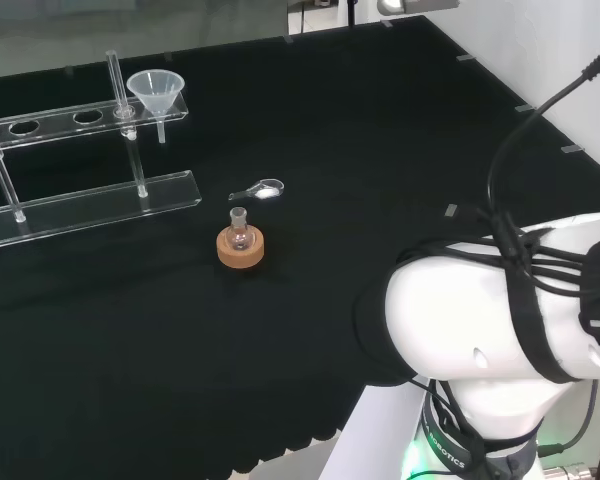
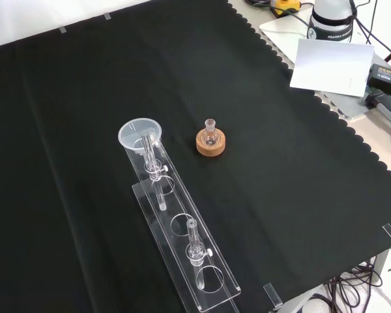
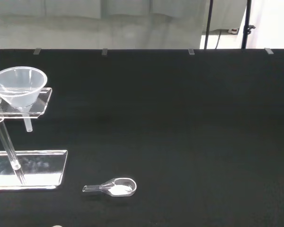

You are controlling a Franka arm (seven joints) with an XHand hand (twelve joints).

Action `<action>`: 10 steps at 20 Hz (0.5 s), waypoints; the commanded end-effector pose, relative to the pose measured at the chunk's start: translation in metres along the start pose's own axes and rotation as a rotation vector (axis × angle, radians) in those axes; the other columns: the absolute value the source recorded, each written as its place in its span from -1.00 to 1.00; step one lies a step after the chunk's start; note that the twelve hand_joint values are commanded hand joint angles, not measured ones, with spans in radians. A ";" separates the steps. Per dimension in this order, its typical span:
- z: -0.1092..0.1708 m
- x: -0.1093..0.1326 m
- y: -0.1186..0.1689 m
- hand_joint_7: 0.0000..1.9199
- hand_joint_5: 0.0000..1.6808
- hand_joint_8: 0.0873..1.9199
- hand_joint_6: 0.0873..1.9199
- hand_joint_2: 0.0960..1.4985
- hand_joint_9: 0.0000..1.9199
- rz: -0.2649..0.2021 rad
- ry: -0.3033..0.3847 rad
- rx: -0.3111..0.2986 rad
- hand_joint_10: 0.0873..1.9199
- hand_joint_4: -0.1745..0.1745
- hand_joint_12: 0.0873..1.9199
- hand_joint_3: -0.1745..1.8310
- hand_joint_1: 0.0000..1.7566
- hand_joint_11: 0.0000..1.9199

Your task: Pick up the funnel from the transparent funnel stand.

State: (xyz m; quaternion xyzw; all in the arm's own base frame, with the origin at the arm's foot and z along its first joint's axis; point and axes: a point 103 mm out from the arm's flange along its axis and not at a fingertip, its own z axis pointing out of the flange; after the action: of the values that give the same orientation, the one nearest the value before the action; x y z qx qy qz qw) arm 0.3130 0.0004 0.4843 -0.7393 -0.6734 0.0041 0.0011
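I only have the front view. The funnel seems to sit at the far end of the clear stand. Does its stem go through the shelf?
Observer: Yes. In the head view the funnel sits in the end hole of the funnel stand, with its stem hanging straight down below the top shelf.
Operator: Anything nearby I could miss?
Observer: A small clear pear-shaped glass piece lies on the cloth. In the head view it is right of the stand's base and beyond the flask on its cork ring, touching neither.
Operator: Is the funnel tilted?
Observer: No, the wrist view shows its rim level.
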 end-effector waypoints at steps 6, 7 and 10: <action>0.018 0.011 0.046 -1.00 -0.79 -0.79 -1.00 0.53 -0.87 0.035 -0.010 0.043 -0.45 0.17 0.39 -0.48 -1.00 -0.93; 0.021 0.014 0.055 -1.00 -0.79 -0.79 -1.00 0.53 -0.87 0.034 -0.012 0.059 -0.45 0.17 0.39 -0.48 -1.00 -0.93; 0.031 0.025 0.082 -1.00 -0.79 -0.78 -1.00 0.51 -0.87 0.014 -0.005 0.085 -0.44 0.16 0.40 -0.49 -1.00 -0.93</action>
State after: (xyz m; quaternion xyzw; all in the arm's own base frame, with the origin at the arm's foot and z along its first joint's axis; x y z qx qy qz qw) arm 0.3483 0.0026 0.4667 -0.7491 -0.6618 0.0234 0.0181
